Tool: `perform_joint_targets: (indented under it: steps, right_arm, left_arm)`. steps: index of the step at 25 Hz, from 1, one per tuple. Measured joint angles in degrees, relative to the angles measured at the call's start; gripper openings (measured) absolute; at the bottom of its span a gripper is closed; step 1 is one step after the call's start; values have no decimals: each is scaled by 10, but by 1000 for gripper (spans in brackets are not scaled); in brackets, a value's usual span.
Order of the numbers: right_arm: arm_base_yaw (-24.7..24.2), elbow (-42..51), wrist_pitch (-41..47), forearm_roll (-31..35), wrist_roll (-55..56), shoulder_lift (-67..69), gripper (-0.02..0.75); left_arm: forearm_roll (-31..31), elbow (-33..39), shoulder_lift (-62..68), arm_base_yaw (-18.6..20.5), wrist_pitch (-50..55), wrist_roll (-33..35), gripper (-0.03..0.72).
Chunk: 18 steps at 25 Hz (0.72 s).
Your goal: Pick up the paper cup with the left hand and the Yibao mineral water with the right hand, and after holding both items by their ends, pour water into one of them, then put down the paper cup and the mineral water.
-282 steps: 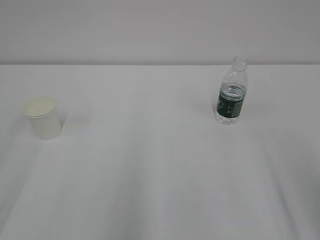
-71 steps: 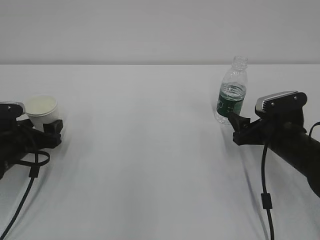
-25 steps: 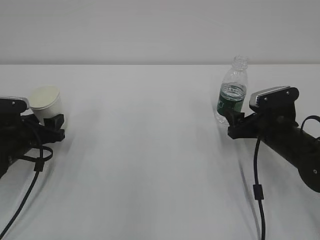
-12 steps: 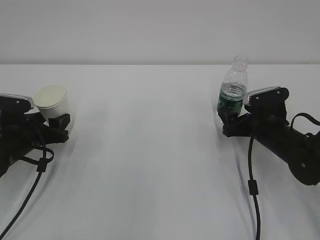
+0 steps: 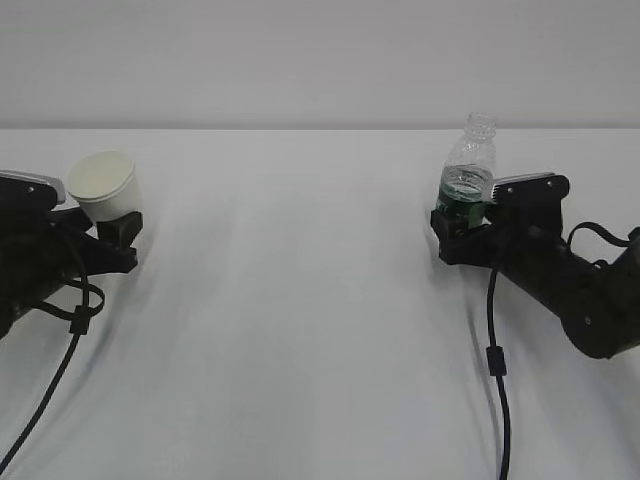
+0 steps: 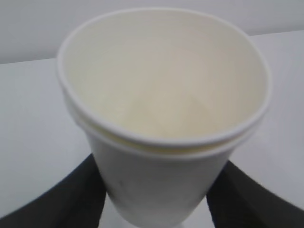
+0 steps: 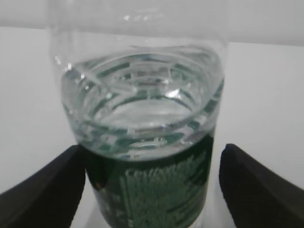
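Note:
The white paper cup point(image 5: 103, 185) with a cream inside is held off the table, tilted a little, near the left edge. My left gripper point(image 5: 116, 226) is shut on its lower part; in the left wrist view the cup point(image 6: 161, 95) fills the frame and both black fingers point(image 6: 71, 199) press its sides. The Yibao mineral water bottle point(image 5: 466, 175), uncapped and part full, stands upright at the right. My right gripper point(image 5: 455, 236) is open around its green label point(image 7: 156, 185). The left finger is at the bottle and a narrow gap shows at the right finger point(image 7: 256, 190).
The white table point(image 5: 300, 300) runs to a pale wall behind. Black cables hang from both arms onto the table, one at the left point(image 5: 60, 370) and one at the right point(image 5: 493, 360).
My left gripper has lifted the cup off the table and carried it up and a little right. My right gripper has slid forward until its fingers sit on either side of the bottle.

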Motion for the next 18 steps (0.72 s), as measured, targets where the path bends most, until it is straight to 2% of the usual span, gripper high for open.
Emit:
perform_joint_targets:
  steps: [12, 15, 18]
  right_arm:
    - [0, -48, 61, 0, 3, 0, 674]
    - [0, -48, 78, -2, 3, 0, 652]
    - [0, -48, 88, -10, 3, 0, 592]
  left_arm:
    - [57, 0, 0, 0, 0, -15, 438]
    - [69, 0, 0, 0, 0, -23, 438]
    - [82, 0, -1, 0, 0, -28, 436]
